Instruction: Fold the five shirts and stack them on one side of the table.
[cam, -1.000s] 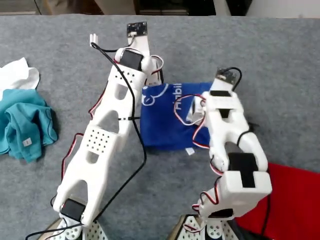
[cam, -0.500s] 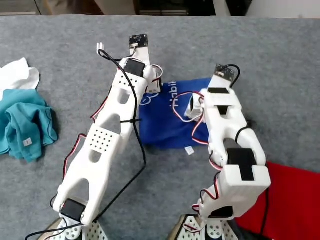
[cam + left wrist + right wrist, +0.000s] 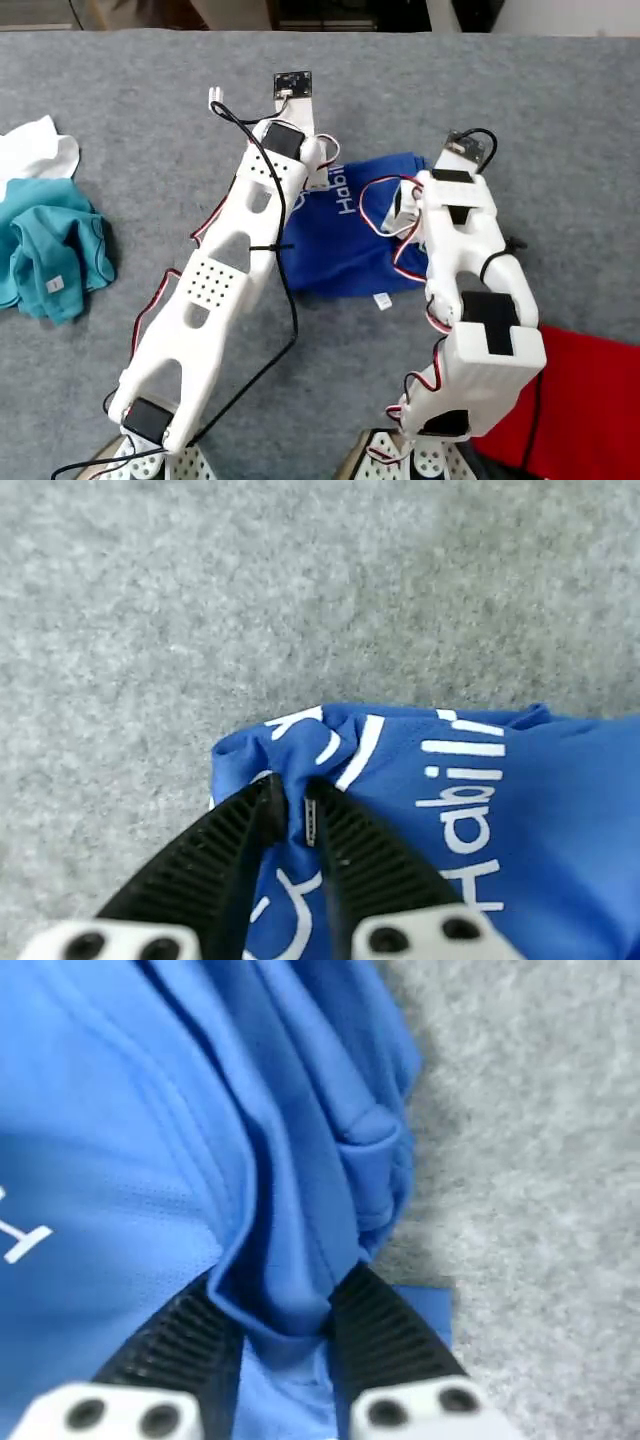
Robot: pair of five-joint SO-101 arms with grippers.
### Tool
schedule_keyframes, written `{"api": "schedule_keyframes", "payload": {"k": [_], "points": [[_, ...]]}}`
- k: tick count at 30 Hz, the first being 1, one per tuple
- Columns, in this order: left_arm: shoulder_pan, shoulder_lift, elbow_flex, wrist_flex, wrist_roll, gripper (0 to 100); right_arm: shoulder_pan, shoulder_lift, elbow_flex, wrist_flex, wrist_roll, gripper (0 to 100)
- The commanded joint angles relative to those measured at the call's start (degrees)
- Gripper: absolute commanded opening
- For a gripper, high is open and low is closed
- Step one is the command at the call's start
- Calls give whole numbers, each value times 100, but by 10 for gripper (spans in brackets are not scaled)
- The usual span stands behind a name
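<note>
Two pincers hold one royal-blue knit shirt with white lettering (image 3: 335,240), which lies partly folded at the middle of the grey felt counter (image 3: 140,90), between the two white arms.

Left pincer (image 3: 290,798): jaws narrowed almost to touching, clamped on a small bunched tuck at the shirt's far-left corner, beside the lettering.

Right pincer (image 3: 280,1295): jaws set a little wider, closed over a thicker ridge of gathered fabric at the shirt's right edge, toward its near end, with bare counter just beyond.

The bundle is roughly square, with no clear long axis. The line between the grips runs left to right, and the body of the cloth lies between them. Neither arm is nearer, since each holds its own end.

By this layout, the step in hand is probably a drag of the whole shirt. Both ends would have to travel together, or the cloth is likely to skew.

Red shirt (image 3: 585,400): near right corner. Teal shirt (image 3: 50,250) and white garment (image 3: 35,150): crumpled at the left edge, well apart from the pincers.
</note>
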Motion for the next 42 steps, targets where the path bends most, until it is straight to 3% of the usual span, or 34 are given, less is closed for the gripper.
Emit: {"api": "schedule_keyframes", "payload": {"k": [1,9,17,22,32,38,42], "points": [[44,-13,-70,-193,70,18,242,215,-48,0,-26,5],[105,-242,-695,-105,281,18,462,-242,-593,730,246,5],[369,-1297,-844,360,589,18,1235,-1930,-699,1618,686,5],[923,-2088,-844,624,589,18,1895,-2862,-699,2242,1090,5],[2620,-3284,-809,862,598,18,4409,-4004,-708,3200,2365,5],[3763,-3459,-800,870,598,18,6246,-4409,-699,3279,3429,5],[4290,-3371,-624,738,598,18,7090,-4418,-699,3262,4062,5]]}}
